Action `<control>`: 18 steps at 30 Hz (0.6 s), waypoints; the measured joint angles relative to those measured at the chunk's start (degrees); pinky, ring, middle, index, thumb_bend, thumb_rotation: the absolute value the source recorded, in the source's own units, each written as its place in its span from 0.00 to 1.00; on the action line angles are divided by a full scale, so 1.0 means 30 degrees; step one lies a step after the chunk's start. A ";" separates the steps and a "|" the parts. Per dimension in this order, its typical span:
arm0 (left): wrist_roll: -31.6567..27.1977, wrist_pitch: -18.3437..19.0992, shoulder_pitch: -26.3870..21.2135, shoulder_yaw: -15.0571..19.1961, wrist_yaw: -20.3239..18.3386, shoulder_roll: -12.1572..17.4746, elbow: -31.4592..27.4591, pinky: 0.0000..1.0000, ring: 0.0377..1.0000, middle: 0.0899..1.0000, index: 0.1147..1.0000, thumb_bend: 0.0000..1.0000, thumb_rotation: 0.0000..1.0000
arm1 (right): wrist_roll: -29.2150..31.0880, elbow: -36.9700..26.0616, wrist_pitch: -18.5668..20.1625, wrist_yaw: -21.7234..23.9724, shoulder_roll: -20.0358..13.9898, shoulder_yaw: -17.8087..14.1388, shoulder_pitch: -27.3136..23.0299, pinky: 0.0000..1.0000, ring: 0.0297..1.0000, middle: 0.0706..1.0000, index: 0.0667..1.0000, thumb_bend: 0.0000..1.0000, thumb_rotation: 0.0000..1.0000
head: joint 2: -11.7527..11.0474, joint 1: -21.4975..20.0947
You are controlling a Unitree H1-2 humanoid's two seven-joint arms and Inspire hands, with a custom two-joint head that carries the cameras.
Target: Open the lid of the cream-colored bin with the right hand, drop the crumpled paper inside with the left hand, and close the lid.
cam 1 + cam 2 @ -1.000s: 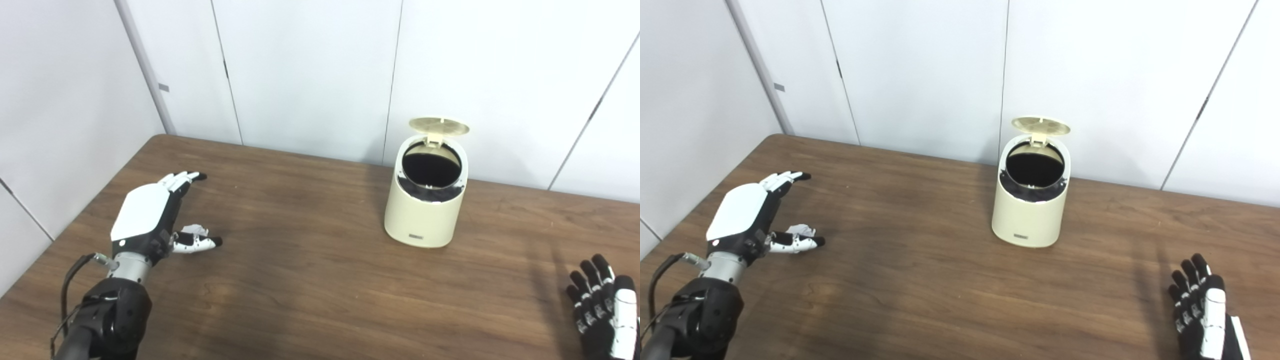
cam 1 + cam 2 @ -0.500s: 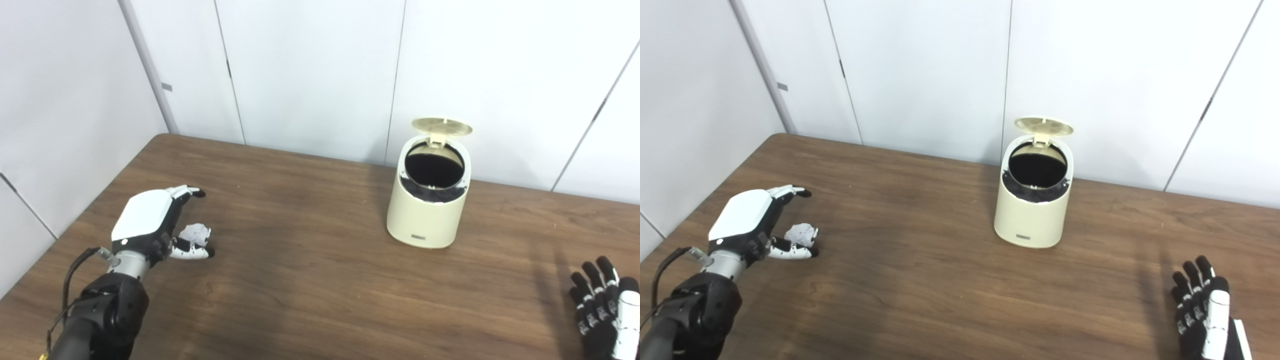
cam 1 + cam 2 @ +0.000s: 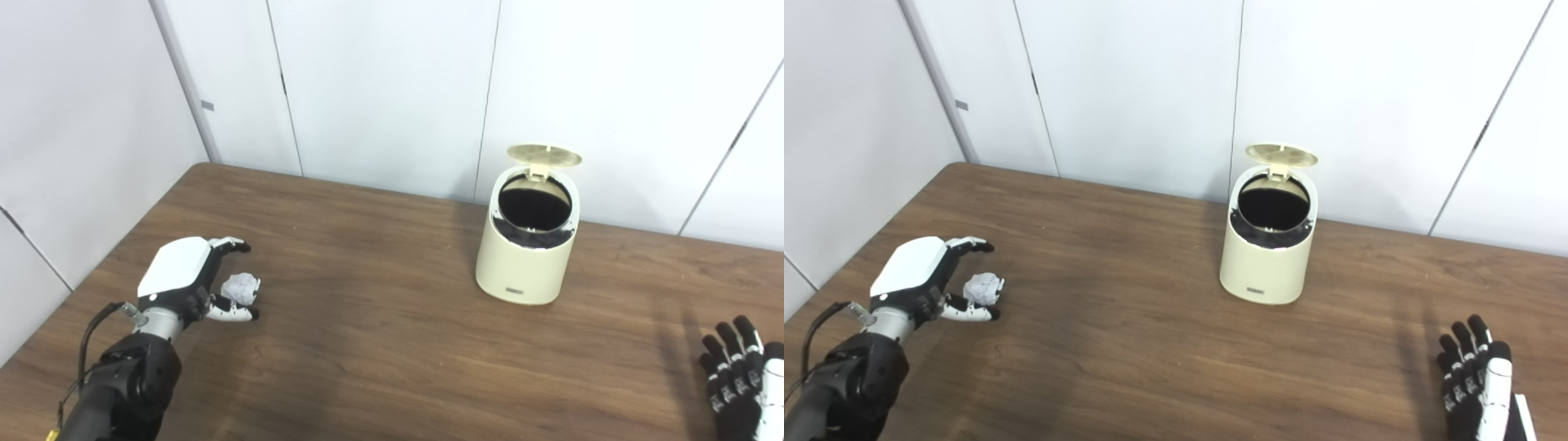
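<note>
The cream-colored bin (image 3: 523,257) stands upright on the far right part of the table, its round lid (image 3: 544,154) tipped up and back, the dark inside showing. A small white crumpled paper (image 3: 239,286) lies on the wood at the left. My left hand (image 3: 184,278) is low around it, fingers curved over the far side and thumb under the near side, not closed on it. My right hand (image 3: 741,383) rests near the bottom right corner, fingers spread, holding nothing, partly cut off by the picture's edge.
The brown wooden table (image 3: 380,343) runs up to white wall panels behind the bin. Its left edge slants close to my left arm. A wide stretch of bare wood lies between the paper and the bin.
My left hand has come down and drawn back around the paper, its fingers curling closer. The camera has shifted slightly. The bin, its lid and my right hand stay as they were.
</note>
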 measured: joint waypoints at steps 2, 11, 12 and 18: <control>-0.0037 0.0077 -0.0090 -0.0008 -0.0006 0.0000 0.0183 0.66 0.79 0.78 0.74 0.93 0.10 | 0.0091 0.0000 0.0009 0.0000 0.0001 0.0005 0.0010 0.99 0.97 0.97 0.97 0.36 1.00 | 0.0000 -0.0029; -0.0252 0.0749 -0.0600 -0.0140 -0.0321 0.0147 0.0294 0.61 0.74 0.74 0.73 0.90 0.09 | 0.0146 -0.0147 0.0259 -0.0012 0.0006 0.0053 0.0057 0.94 0.97 0.98 0.97 0.35 1.00 | 0.0088 -0.0059; -0.0251 0.0864 -0.0647 -0.0238 -0.0414 0.0196 0.0294 0.59 0.73 0.74 0.72 0.90 0.09 | 0.0142 -0.0182 0.0320 -0.0027 0.0006 0.0051 0.0077 0.94 0.97 0.98 0.97 0.35 1.00 | 0.0088 -0.0059; -0.0310 0.1348 -0.1005 -0.0632 -0.1056 0.0395 0.0299 0.60 0.74 0.75 0.72 0.89 0.10 | 0.0133 -0.0653 0.0804 -0.0185 0.0115 0.0146 0.0306 0.91 0.96 0.96 0.96 0.36 1.00 | 0.0146 -0.0117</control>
